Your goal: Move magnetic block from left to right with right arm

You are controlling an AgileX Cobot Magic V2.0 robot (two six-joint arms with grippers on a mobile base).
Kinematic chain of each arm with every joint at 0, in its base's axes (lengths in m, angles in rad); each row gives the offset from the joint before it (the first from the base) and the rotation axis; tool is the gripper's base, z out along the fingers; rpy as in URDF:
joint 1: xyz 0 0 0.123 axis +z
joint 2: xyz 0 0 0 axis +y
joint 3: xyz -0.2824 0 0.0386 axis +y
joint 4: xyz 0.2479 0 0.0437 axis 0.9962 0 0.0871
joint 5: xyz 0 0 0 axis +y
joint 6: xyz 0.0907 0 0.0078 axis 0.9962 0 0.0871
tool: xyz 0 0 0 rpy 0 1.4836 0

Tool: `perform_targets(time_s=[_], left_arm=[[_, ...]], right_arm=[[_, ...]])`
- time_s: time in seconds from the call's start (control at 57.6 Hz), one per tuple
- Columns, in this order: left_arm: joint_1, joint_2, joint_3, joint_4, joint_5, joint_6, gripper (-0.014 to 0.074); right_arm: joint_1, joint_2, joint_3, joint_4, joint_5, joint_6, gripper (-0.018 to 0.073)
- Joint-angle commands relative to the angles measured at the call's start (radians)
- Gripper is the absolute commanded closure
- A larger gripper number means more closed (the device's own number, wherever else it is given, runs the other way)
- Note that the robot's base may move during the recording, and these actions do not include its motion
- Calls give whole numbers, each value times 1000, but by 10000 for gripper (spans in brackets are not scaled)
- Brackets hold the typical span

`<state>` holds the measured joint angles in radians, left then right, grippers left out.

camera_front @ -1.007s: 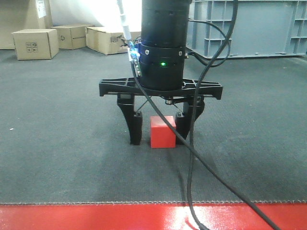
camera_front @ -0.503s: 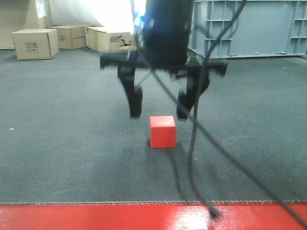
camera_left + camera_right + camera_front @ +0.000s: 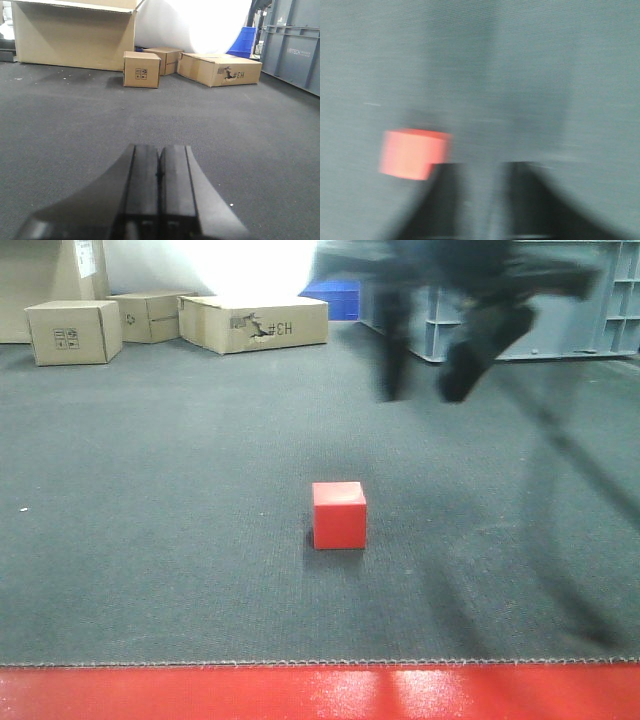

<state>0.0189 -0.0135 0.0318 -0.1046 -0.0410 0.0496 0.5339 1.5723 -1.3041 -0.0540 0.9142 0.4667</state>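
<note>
The right claw (image 3: 425,385), blurred, hangs open and empty above the grey carpet (image 3: 150,540), its two dark fingers (image 3: 470,360) spread apart and well clear of the magnetic block (image 3: 339,515). The red cube sits alone on the carpet, below and left of the claw in the front view. The left claw (image 3: 160,200) is held level well above the carpet with its fingers pressed together, holding nothing. Cardboard boxes (image 3: 75,331) and a grey crate (image 3: 590,310) line the back.

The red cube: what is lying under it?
The red cube sits directly on the dark grey carpet. Its bottom face is hidden, so anything beneath cannot be seen.
</note>
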Motion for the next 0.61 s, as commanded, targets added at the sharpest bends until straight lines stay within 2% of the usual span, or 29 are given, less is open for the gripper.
perform_targets(time_s=[0.0,0.035,0.104,0.278,0.365,0.503,0.59], left_arm=[[-7,-10,8,-5,-91,2,722],[-7,-10,8,-5,-91,2,722],[-7,-10,8,-5,-91,2,722],[-7,-10,8,-5,-91,2,722],[-7,-10,8,-5,-91,2,722],[-7,-10,8,-5,-91,2,722],[-7,-10,8,-5,-91,2,722]], right_arm=[[-58,-123,72,-12,-107,-65,509],[-85,-157,116,-1,-137,-79,543],[-141,-228,197,26,-200,-115,537],[-279,-390,407,108,-388,-301,538],[-362,-489,522,115,-479,-374,538],[-466,-633,665,115,-624,-384,538],[-502,-714,741,98,-733,-384,538]])
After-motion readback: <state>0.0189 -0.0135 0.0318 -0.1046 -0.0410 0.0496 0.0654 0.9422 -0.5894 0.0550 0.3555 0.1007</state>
